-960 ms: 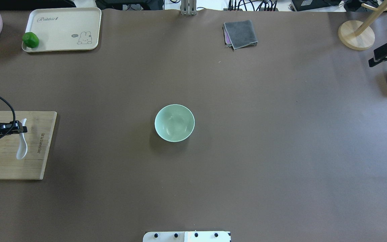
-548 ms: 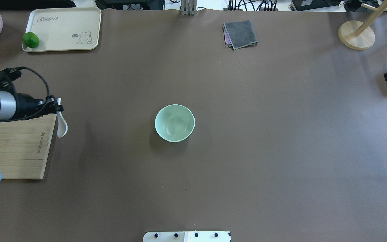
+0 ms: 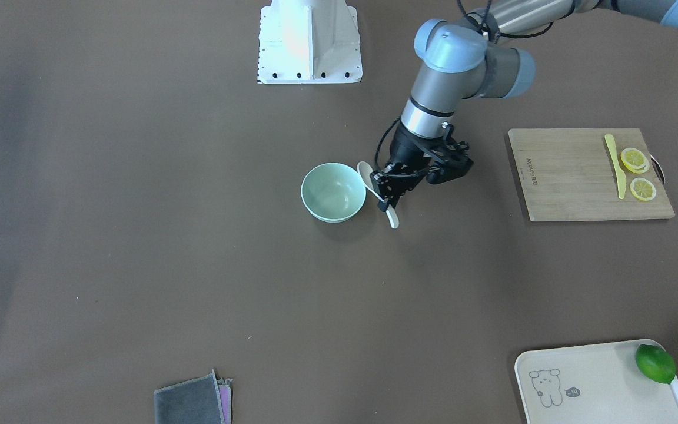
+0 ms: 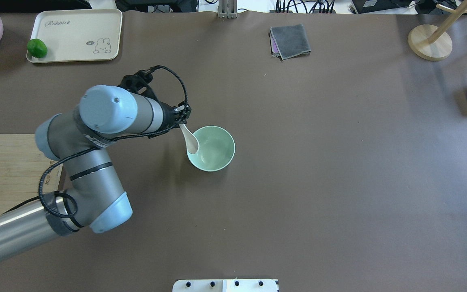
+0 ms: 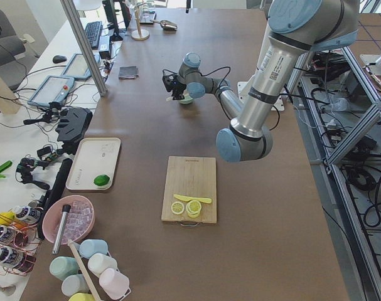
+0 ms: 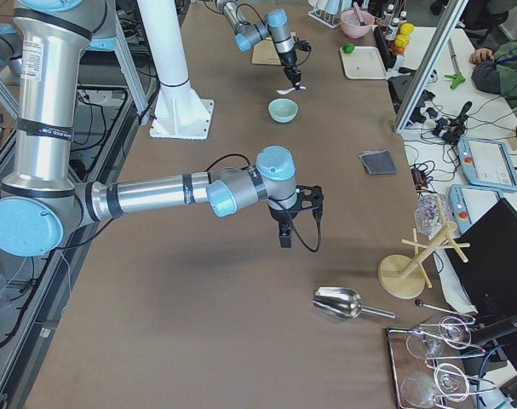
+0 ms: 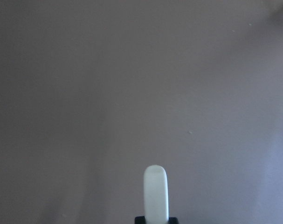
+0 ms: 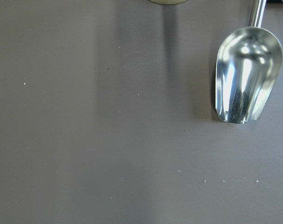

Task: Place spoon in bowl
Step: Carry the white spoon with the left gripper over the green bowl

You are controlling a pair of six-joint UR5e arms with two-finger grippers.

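My left gripper (image 4: 183,117) is shut on the handle of the white spoon (image 4: 191,142) and holds it above the table. The spoon hangs at the left rim of the mint-green bowl (image 4: 216,151). In the front view the spoon (image 3: 367,174) sits beside the bowl (image 3: 332,194), with the gripper (image 3: 387,193) at mid-handle. The left wrist view shows only the handle end (image 7: 155,192) over bare table. My right gripper (image 6: 285,230) shows in the right side view, well above the table. I cannot tell if it is open.
A wooden cutting board (image 3: 568,176) with lemon slices (image 3: 634,159) and a yellow knife (image 3: 614,166) lies on my left. A tray (image 4: 75,30) with a lime (image 4: 37,48), a grey cloth (image 4: 290,40), a wooden stand (image 4: 430,42) and a metal scoop (image 8: 244,74) lie along the far and right sides.
My left arm has carried the spoon from the cutting board rightward to the bowl's left rim. My right arm has left the overhead view.
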